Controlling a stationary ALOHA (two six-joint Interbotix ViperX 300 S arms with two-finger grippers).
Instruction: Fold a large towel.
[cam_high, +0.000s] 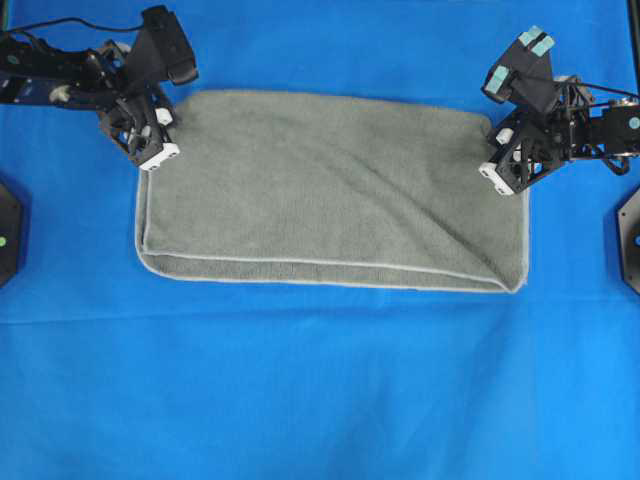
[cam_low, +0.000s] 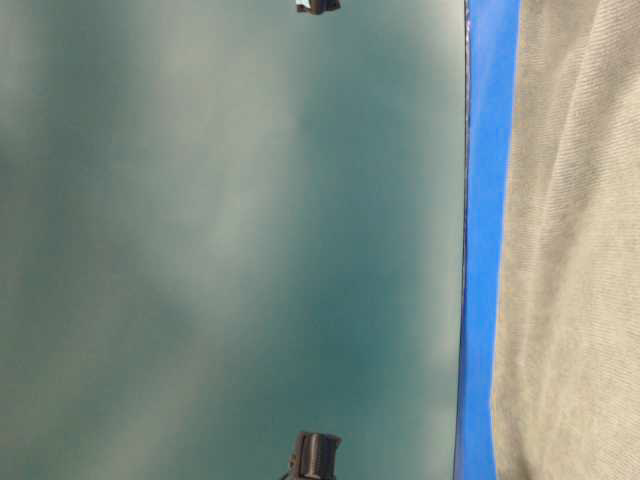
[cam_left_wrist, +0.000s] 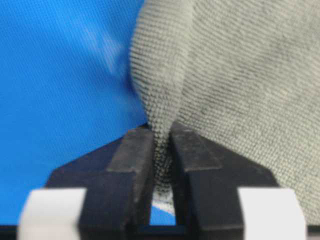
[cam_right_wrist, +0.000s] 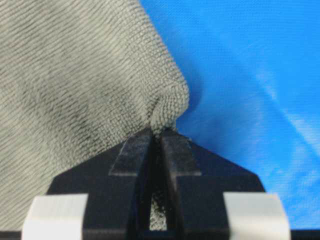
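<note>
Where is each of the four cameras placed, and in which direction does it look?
Overhead: above the table, looking straight down on the towel, blue table cover and both arms.
Table-level: low beside the table, picture turned sideways; shows towel, a blue strip, a blurred green backdrop and two dark arm parts.
Left wrist: behind the left hand, shut on a towel corner.
Right wrist: behind the right hand, shut on another corner.
Shared: both wrist views show towel pinched over blue cover.

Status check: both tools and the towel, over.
Left tool shut on the large grey-green terry towel, far left corner. Right tool shut on far right corner. Towel lies folded once. Nothing in the way.
</note>
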